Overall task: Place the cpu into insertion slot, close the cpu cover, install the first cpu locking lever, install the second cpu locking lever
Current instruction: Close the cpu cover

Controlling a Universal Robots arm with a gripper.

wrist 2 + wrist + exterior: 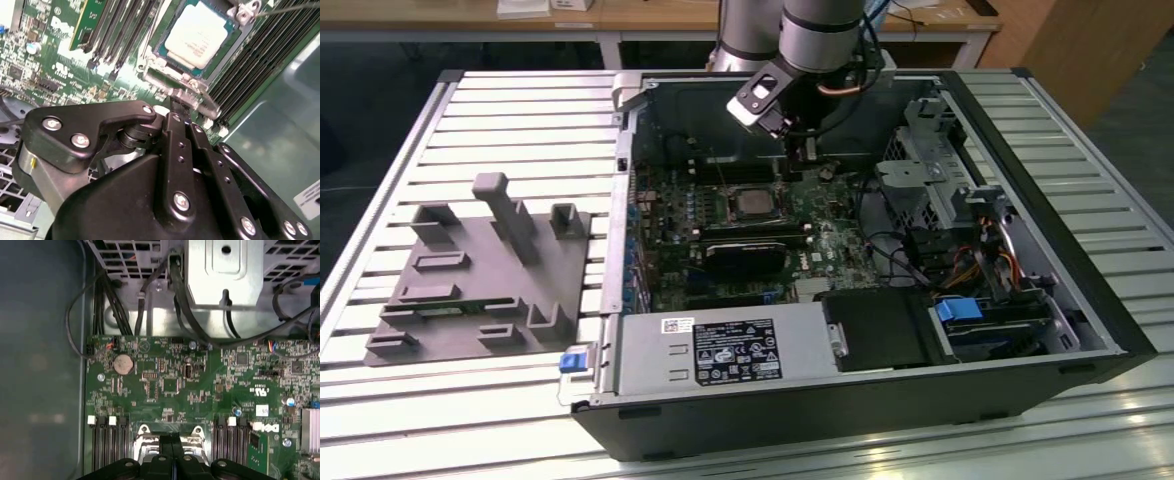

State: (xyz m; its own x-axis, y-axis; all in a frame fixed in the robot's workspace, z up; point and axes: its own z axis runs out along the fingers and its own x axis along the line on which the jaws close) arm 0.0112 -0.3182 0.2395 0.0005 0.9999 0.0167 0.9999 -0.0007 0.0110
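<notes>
Starting at the jaws: how do they stand? (Reader)
Drawn narrow: the two black fingers lie side by side with no gap showing in both wrist views. Their tips sit at the silvery rim of the insertion slot. Whether they pinch anything thin there cannot be told. (Legend)
Where is the cpu? (Reader)
The cpu lies flat in the insertion slot, pale metal face up, just beyond the tips. In the exterior view the cpu sits close by the jaws. (Legend)
What surrounds it? (Reader)
Black memory slots flank the insertion slot on both sides, on the green circuit board. A coin cell lies farther out, and black cables run along the metal wall beyond the board. A black rectangular block lies beside the slot. (Legend)
And the setting? (Reader)
The open computer case lies on a pale slatted tabletop. A grey moulded fixture stands at the exterior view's left, with wooden desks behind. (Legend)
</notes>
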